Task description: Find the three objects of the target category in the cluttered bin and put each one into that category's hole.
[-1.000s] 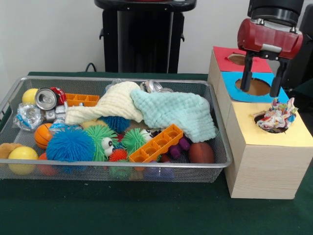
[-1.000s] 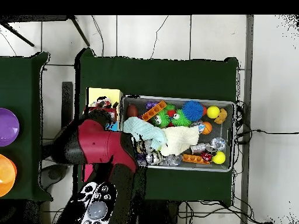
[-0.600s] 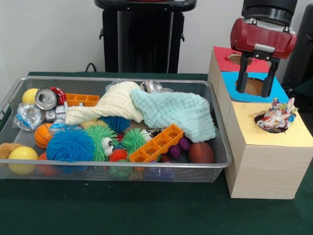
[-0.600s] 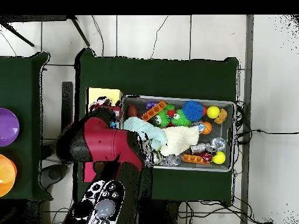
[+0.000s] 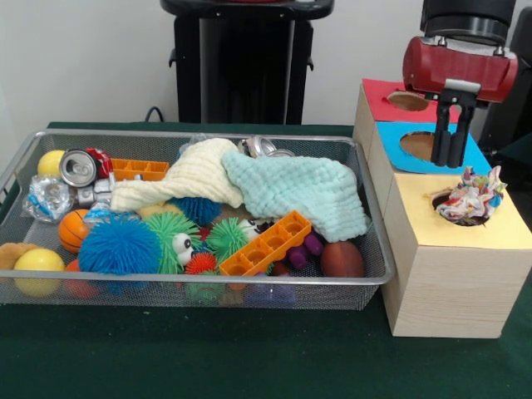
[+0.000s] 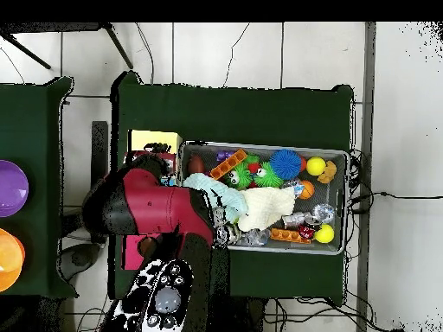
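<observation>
Dark green cloth covers the table [image 5: 249,366] where a wire mesh bin [image 5: 191,287] sits beside a wooden box [image 5: 445,283] with red, blue and yellow tops, seen from the front. Sawyer's red and black arm comes down at upper right, its gripper [image 5: 450,160] hanging over the blue section's hole [image 5: 426,145] with the two black fingers pressed together and nothing between them. A multicoloured rope toy [image 5: 474,198] sits wedged in the yellow section's hole, just beside and below the gripper, not touching it. Inside the bin, a cream cloth [image 5: 187,179] and a mint-green cloth [image 5: 303,193] drape over the clutter: a blue spiky ball [image 5: 119,247], a green spiky ball with eyes [image 5: 170,237], an orange block tray [image 5: 266,243], a brown football [image 5: 342,259], yellow balls, a small basketball [image 5: 72,229] and a drink can [image 5: 78,167].

From overhead, the arm's red body [image 6: 151,216] lies across the box, hiding most of it and the gripper; only the yellow top [image 6: 154,141] shows clear. The rope toy [image 6: 152,156] shows at the arm's edge, next to the bin [image 6: 342,203], where the cloths [image 6: 242,201] lie on the side nearest the arm.
</observation>
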